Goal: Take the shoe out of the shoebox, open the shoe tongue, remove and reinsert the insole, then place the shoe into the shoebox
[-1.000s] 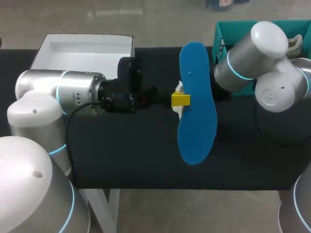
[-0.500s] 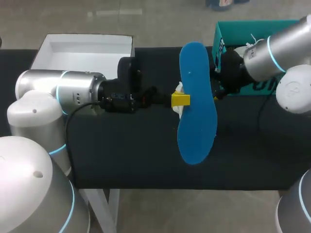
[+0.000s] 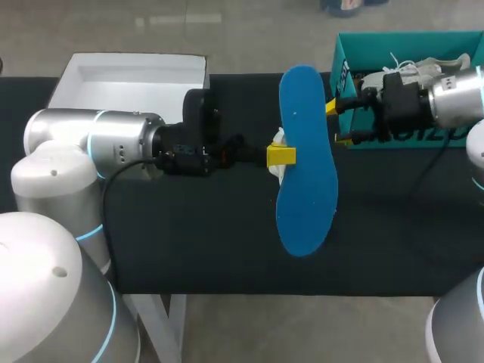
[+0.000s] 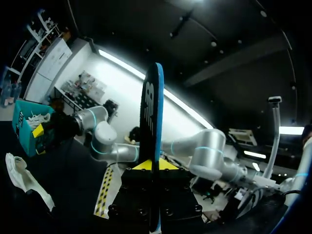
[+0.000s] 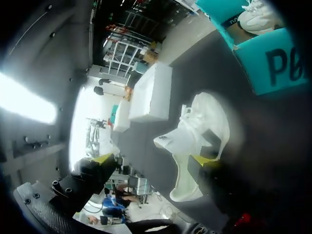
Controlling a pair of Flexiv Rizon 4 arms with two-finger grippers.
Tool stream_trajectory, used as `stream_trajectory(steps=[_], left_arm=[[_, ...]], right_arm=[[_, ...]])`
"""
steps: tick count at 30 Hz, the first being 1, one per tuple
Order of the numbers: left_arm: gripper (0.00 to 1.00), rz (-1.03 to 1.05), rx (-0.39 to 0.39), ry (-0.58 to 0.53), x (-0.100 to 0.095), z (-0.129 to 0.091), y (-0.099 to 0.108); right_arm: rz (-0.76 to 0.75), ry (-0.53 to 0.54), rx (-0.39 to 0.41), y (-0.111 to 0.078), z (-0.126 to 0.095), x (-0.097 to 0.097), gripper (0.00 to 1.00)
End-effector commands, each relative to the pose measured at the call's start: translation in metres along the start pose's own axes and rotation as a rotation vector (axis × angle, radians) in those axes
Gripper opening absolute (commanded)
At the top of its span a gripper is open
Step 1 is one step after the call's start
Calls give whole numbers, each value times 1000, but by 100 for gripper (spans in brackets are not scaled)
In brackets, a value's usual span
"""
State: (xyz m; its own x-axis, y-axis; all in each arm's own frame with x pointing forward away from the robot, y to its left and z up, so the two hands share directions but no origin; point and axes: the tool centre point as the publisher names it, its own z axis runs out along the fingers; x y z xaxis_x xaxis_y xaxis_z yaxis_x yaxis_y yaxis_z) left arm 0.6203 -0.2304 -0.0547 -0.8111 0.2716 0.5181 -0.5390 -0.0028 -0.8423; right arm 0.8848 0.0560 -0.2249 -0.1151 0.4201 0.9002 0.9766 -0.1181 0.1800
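Shoe, white, is lying on the black table near the teal shoebox. In the head view I am seeing it mostly hidden under the insole.

My left gripper is holding the blue insole over the shoe. Its fingers are pressing on the insole from two sides, and in the left wrist view the insole is standing edge-on between them.

My right gripper is hovering just beside the insole on the shoebox side. Its fingers are spread wide and gripping nothing. In the right wrist view the shoe is sitting ahead of the fingers, apart from them.

A second shoe, also white, is resting inside the shoebox. A white box is sitting at the table's far edge, beyond my left arm.
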Motion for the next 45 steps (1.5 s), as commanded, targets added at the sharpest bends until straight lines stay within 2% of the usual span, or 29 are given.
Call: stream_trajectory(steps=[1,5,12,16,19,21,25,30,44,45], left_arm=[[0,1,2,0,-2,2,0],[0,1,2,0,-2,2,0],[0,1,2,0,-2,2,0],[0,1,2,0,-2,2,0],[0,1,2,0,-2,2,0],[0,1,2,0,-2,2,0],[0,1,2,0,-2,2,0],[0,1,2,0,-2,2,0],[0,1,2,0,-2,2,0],[0,92,-4,-8,-11,3,-3]], right_arm=[[23,76,126,15,-45,16,100],[81,149,175,19,-63,40,100],[122,221,187,12,-71,73,100],[150,291,164,9,-76,96,100],[165,273,95,8,-79,108,100],[167,269,85,7,-81,114,100],[179,246,68,4,-82,122,100],[240,324,82,4,-86,130,100],[242,331,85,4,-87,131,100],[242,331,85,4,-87,131,100]])
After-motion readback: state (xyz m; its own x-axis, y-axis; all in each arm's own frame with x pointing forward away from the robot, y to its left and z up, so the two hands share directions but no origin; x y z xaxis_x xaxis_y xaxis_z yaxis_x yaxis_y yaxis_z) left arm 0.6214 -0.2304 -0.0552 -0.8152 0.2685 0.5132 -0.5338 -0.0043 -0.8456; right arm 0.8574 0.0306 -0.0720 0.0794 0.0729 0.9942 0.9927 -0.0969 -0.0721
